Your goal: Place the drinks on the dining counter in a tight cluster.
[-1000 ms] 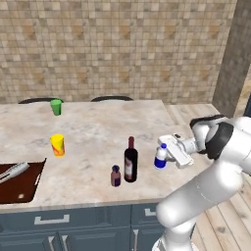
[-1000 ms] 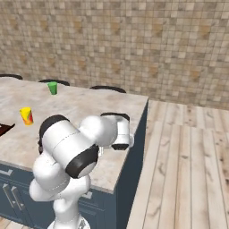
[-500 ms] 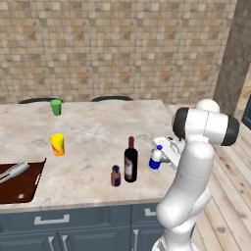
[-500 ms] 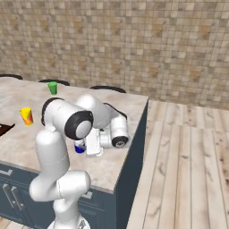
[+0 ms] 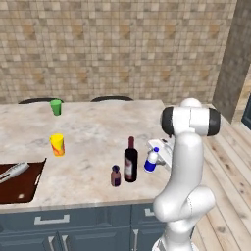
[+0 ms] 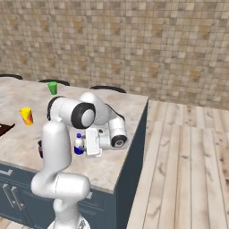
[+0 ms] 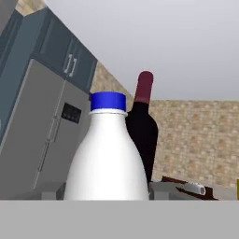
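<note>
Left base view: the bench point(image 5: 88, 132) carries three drinks near its front right part. The wine bottle point(image 5: 130, 161) stands upright; the small maroon bottle point(image 5: 115, 176) stands just beside it on its left, nearer the front edge. The water bottle point(image 5: 151, 160) is just to the right of the wine bottle, leaning a little, with the hand point(image 5: 161, 152) right against its far side, low over the bench. The arm hides much of the hand here, so the grip cannot be judged from this side. A yellow cup point(image 5: 58, 145) stands well apart to the left, a green cup point(image 5: 56, 107) near the back edge, and a dark board point(image 5: 19, 182) with a utensil lies at the left front.

Right base view: the hand point(image 6: 88, 145) lies level over the bench, and the water bottle point(image 6: 79, 144) sits at its tip, blue label showing. The jaws appear set about the bottle's body, about half spread, though the contact is small and hard to confirm. The yellow cup point(image 6: 26, 116) and green cup point(image 6: 53, 87) stand well away.

Hand view: the water bottle point(image 7: 107, 158) stands centred and very close, straight ahead of the hand. The wine bottle point(image 7: 144, 128) rises just behind it and to its right.
</note>
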